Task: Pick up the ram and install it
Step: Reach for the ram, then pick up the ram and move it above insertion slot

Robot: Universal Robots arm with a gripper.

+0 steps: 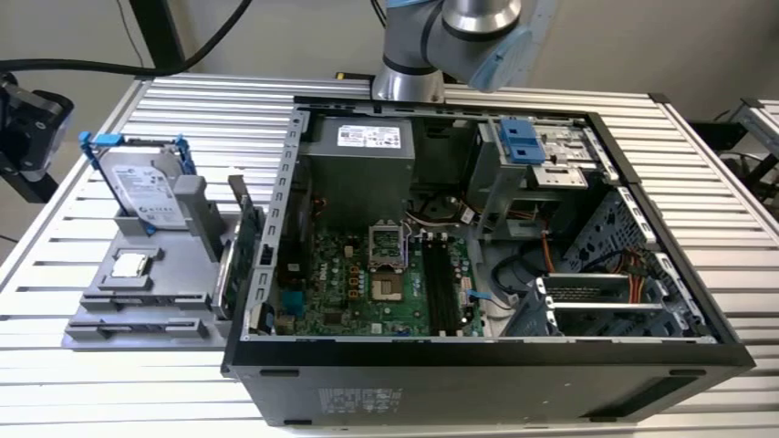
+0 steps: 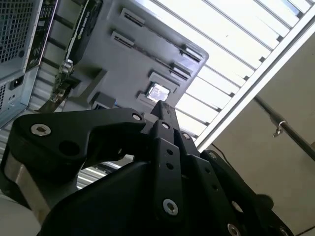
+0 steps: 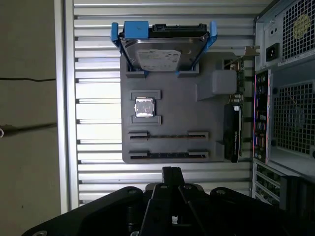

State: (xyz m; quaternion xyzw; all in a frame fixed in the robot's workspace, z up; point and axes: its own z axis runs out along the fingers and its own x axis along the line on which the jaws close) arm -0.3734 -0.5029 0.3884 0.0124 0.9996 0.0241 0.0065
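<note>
While jaws hang clenched (empty), ram (image 3: 167,155) lengthwise in tray (image 3: 172,98), end toward case (image 3: 290,113)

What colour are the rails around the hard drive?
The rails are blue, clearest in the first wrist view.

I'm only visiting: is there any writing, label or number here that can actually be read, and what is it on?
None of the print here can be read.
Label on top of the hard drive: lines of print, too small to read.
White sticker on the power supply: too blurred to read.
Sticker on the outer wall of the case: too blurred to read.
</note>
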